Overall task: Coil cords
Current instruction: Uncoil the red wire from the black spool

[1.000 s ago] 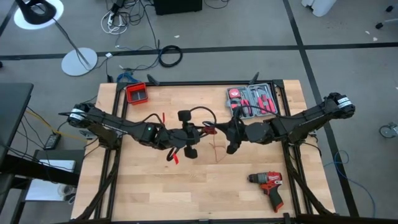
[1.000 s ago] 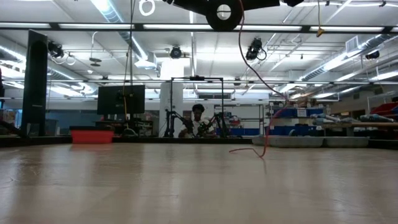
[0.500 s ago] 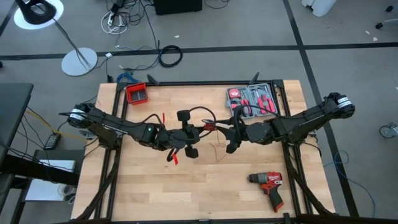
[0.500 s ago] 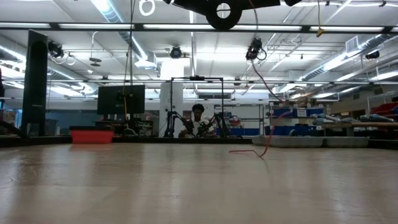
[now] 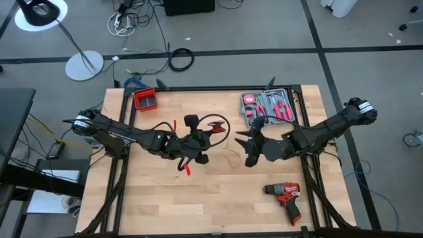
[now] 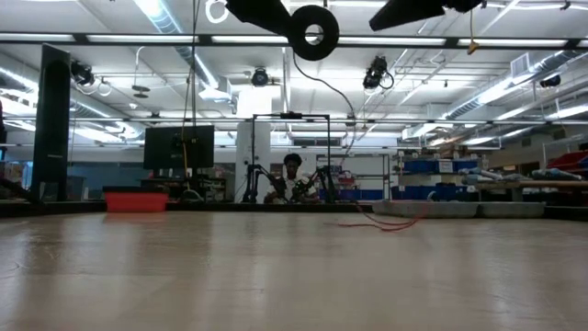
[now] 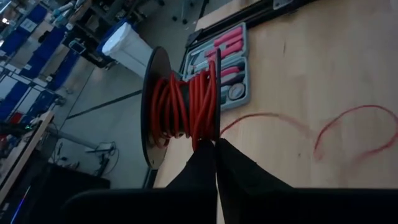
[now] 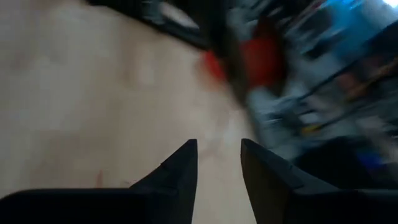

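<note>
The left gripper is closed above the table's middle, with the spool of red cords in front of its tips. The right gripper is open and empty beside it; a loose red wire lies on the table

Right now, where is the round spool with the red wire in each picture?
High view: the spool is at the table's middle, at the left gripper.
Low view: top centre, a dark disc.
Left wrist view: centre-left, past the shut fingers.
Right wrist view: too blurred to tell.
Shared landmark: tool case.
</note>
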